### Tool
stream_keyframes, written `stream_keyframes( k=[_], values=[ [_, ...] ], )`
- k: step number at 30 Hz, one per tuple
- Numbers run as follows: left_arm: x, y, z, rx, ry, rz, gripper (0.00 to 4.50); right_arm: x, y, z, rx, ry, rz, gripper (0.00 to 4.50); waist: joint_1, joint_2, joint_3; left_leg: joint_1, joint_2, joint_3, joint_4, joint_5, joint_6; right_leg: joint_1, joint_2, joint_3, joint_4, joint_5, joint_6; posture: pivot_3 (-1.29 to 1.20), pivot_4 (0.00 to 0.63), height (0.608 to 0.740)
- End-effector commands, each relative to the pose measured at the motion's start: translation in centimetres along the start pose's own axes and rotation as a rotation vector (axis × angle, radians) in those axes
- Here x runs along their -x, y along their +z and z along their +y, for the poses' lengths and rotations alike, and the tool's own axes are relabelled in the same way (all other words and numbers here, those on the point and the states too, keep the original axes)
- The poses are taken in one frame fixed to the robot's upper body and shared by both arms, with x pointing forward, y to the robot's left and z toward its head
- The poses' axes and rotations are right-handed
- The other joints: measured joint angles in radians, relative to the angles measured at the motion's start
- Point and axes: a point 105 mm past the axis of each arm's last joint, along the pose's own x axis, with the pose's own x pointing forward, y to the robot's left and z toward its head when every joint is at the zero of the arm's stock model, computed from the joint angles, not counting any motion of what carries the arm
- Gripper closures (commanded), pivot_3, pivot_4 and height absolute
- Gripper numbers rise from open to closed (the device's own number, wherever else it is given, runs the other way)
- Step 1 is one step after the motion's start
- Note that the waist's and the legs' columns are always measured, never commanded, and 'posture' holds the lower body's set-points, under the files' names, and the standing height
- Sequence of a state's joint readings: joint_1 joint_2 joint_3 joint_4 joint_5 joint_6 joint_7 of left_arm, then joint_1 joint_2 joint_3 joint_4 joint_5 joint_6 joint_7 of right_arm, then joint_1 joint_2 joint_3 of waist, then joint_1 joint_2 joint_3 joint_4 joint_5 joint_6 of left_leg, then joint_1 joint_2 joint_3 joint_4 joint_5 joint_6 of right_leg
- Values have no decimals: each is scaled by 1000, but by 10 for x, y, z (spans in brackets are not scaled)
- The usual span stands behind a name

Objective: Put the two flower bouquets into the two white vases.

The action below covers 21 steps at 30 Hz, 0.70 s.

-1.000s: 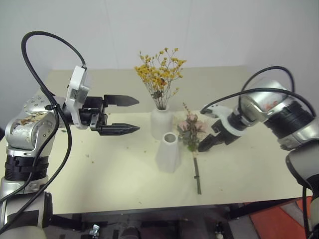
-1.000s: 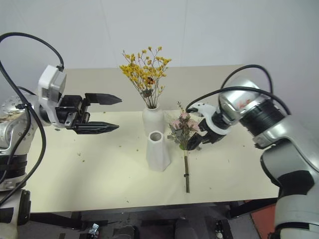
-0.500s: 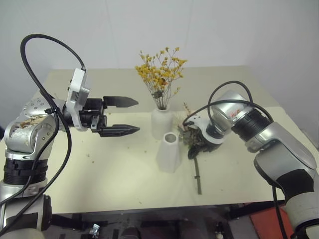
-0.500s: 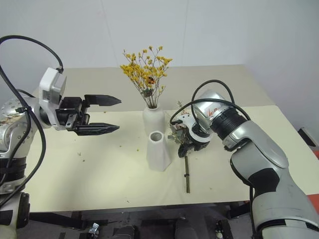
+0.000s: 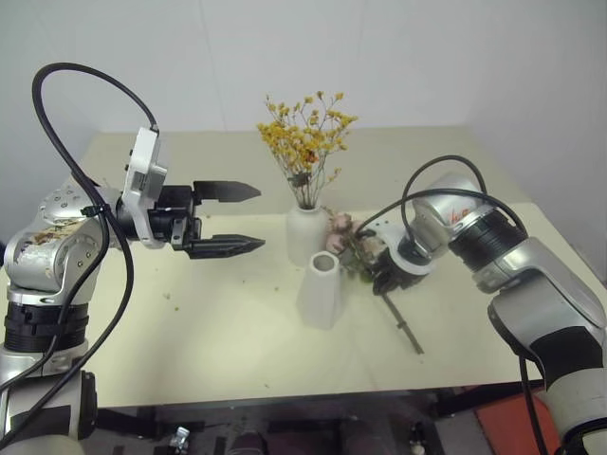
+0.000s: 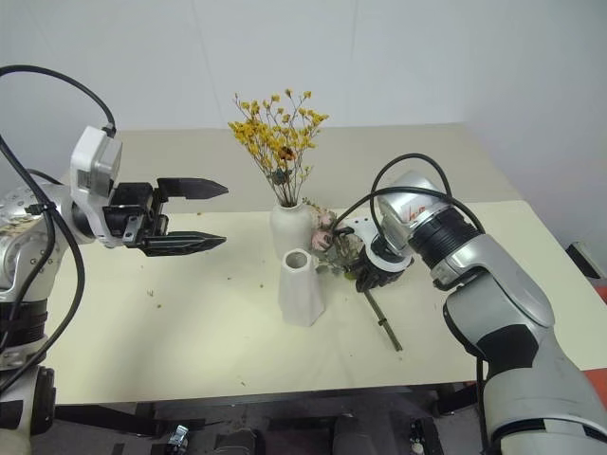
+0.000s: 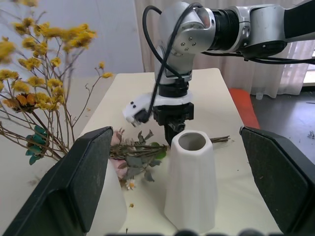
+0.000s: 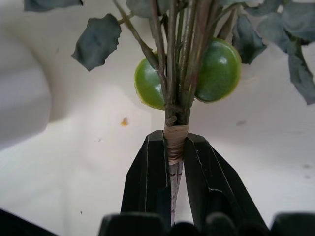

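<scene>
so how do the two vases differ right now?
The rounded vase is bottle-shaped and holds the yellow bouquet; the tapered vase is cone-like, taller, and stands empty with its mouth open. The rounded vase sits farther back, the tapered vase nearer the robot. Both are matte white, upright on the table.

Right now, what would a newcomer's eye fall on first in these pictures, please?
The spray of tiny yellow-orange dried flowers stands in the rounded white ceramic vase at the table's middle. Beside the empty tapered white vase, the right tool is shut on the pink rose bouquet's stem.
</scene>
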State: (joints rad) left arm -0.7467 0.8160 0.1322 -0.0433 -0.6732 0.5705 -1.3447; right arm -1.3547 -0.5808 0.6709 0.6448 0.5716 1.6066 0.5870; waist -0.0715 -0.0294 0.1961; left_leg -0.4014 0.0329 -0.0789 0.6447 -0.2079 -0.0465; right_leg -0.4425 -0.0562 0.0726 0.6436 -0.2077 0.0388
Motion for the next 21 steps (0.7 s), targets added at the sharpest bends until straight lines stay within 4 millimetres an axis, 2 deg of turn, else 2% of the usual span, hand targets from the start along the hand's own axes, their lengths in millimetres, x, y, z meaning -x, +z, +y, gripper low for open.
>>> stream_keyframes(
  k=[1,6,8,11,14,17,21],
  values=[
    [-1,13,1,-52,-11,-25,0,23,12,-15,-94,-38,-81,4252,0,0,0,0,0,0,0,0,0,0,0,0,0,0,0,0,150,740],
    [-4,14,3,-50,-25,-35,0,38,15,-37,-242,-80,-158,4252,-1,0,0,-1,0,0,0,0,0,0,0,0,-1,1,-2,0,150,740],
    [-5,14,3,-45,-39,-39,0,47,19,-52,-306,-129,-243,4252,-1,0,0,-1,0,0,0,0,0,0,0,0,-1,1,-2,0,150,740],
    [-8,14,3,-32,-66,-45,0,61,30,-70,-340,-193,-447,4252,2,0,0,-1,0,0,0,0,0,0,0,0,-1,1,-1,0,150,740],
    [-10,14,2,-17,-95,-44,0,84,43,-85,-407,-262,-711,4252,2,0,0,-2,0,0,0,0,0,0,0,0,-2,1,-1,0,150,740],
    [-11,15,4,-1,-106,-42,0,104,47,-83,-373,-329,-938,4252,0,0,0,-2,0,0,-1,0,0,-1,-1,0,-2,1,-1,0,150,740],
    [-11,15,5,57,-115,-40,0,128,44,-70,-294,-368,-1211,4252,-3,0,0,-2,0,0,-1,0,0,-1,0,0,-1,1,-1,0,150,740]
  ],
)
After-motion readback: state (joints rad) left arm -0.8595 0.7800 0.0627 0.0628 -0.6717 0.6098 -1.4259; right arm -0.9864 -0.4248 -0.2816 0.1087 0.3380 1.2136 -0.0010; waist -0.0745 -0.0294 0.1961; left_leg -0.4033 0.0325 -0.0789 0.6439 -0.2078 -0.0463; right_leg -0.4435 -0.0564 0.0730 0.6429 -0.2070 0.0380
